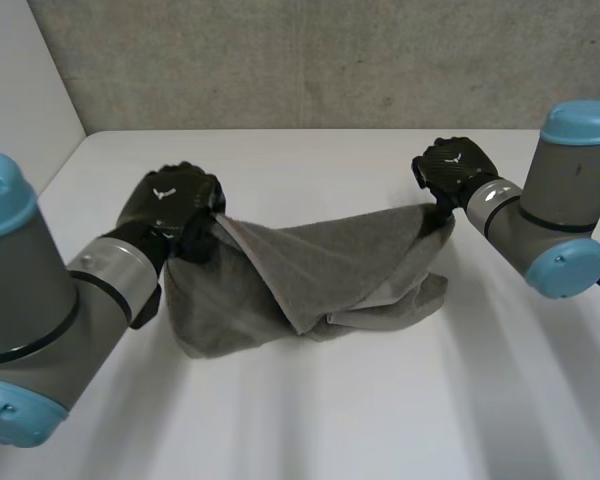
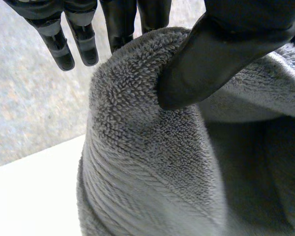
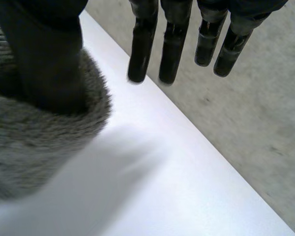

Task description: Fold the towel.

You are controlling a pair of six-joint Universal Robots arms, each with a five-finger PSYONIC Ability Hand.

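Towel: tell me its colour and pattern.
The towel is plain grey, unpatterned; left wrist view shows it best.

My left arm (image 1: 40,300): fat grey cylinder joints, light-blue round caps, thin black seam ring, paler silver cuff at the wrist. My right arm (image 1: 550,225): same build, grey with light-blue caps and a silver cuff. My left hand (image 1: 170,205): black, lumpy knuckled back with a small white winged mark on it. My right hand (image 1: 453,165): same black shell, same white mark. Left wrist view: my fingers (image 2: 59,42) are black and segmented, with greyish bands between segments and rounded tips; thumb (image 2: 211,54) is broad, smooth, matte black. Right wrist view: fingers (image 3: 140,49) are slim black jointed rods with rounded ends; thumb (image 3: 49,59) is thick and black.
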